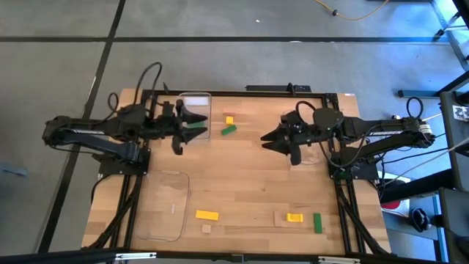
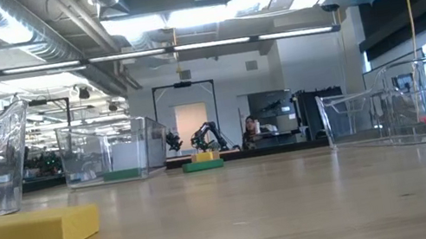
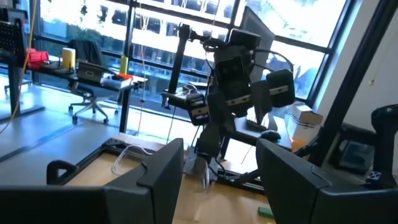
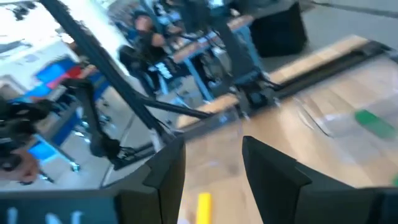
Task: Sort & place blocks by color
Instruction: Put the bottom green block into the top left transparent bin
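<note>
Lying between left tool (image 1: 199,121) and right tool (image 1: 267,141), both spread and empty: green block (image 1: 229,130), yellow block (image 1: 229,119).

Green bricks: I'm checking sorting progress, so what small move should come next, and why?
Probably the left tool, open and empty above the far clear plastic tray that holds one green brick, should reach to the loose green brick lying on the wooden table beside that tray.
</note>
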`<state>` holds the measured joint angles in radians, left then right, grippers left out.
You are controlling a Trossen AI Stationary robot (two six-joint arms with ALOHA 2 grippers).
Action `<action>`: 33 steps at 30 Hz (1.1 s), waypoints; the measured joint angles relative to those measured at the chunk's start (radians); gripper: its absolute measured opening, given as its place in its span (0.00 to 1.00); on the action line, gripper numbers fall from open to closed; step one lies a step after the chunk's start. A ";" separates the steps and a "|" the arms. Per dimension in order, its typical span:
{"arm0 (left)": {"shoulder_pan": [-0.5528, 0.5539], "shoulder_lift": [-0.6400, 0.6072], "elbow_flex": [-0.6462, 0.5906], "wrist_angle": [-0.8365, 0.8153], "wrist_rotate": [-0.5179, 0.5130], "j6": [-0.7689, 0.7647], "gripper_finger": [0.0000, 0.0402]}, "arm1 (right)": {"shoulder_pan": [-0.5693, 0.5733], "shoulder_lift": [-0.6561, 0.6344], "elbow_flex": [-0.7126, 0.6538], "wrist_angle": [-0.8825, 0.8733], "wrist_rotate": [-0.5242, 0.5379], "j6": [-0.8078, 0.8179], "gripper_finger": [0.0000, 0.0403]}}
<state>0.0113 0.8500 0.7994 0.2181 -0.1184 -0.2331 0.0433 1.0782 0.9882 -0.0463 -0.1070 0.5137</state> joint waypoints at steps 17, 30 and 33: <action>0.002 -0.013 0.000 0.000 -0.002 0.033 0.48 | 0.000 0.002 0.000 0.104 0.151 -0.073 0.40; 0.002 -0.013 0.000 0.000 -0.003 0.034 0.48 | -0.001 0.002 0.000 0.092 0.150 -0.163 0.40; 0.002 -0.013 0.000 0.000 -0.003 0.058 0.48 | -0.001 0.002 0.000 0.068 0.150 -0.243 0.40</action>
<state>0.0128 0.8368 0.7994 0.2184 -0.1215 -0.1750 0.0422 1.0798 0.9882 0.0213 0.0430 0.2706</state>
